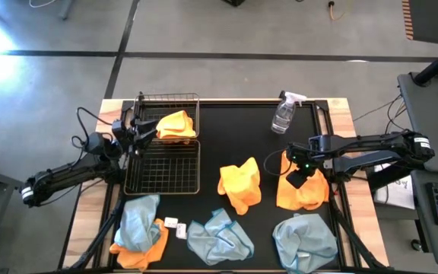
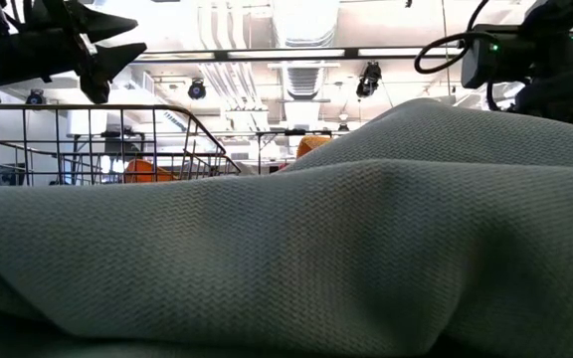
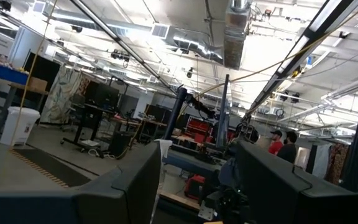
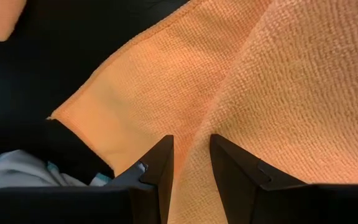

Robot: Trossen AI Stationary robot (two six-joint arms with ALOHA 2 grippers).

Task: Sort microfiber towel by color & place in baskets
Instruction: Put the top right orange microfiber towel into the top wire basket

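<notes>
A: Right pincer [image 1: 301,176] sits low on an orange towel [image 1: 303,192] at the desk's [image 1: 234,129] right side, fingers [image 4: 157,165] narrowly parted, a fold of the cloth between them. Grip not confirmed.

B: Risk?

A: A thin pinch may let the cloth slide out on the lift, or drag the blue-grey towel [image 1: 304,240] lying just beside it.

B: Left pincer [image 1: 133,137]?

A: Wide, empty, raised over the baskets [image 1: 162,179]; one orange towel [image 1: 176,124] lies in the far basket. Arms could crowd there.

Towels [image 1: 239,185]: soft cloth w/ fine woven rib, matt. Baskets [image 1: 163,169]: thin black wire mesh. Bottle [image 1: 284,116]: clear plastic, glossy. Counter [image 1: 341,110]: pale wood rim, matt black top.
</notes>
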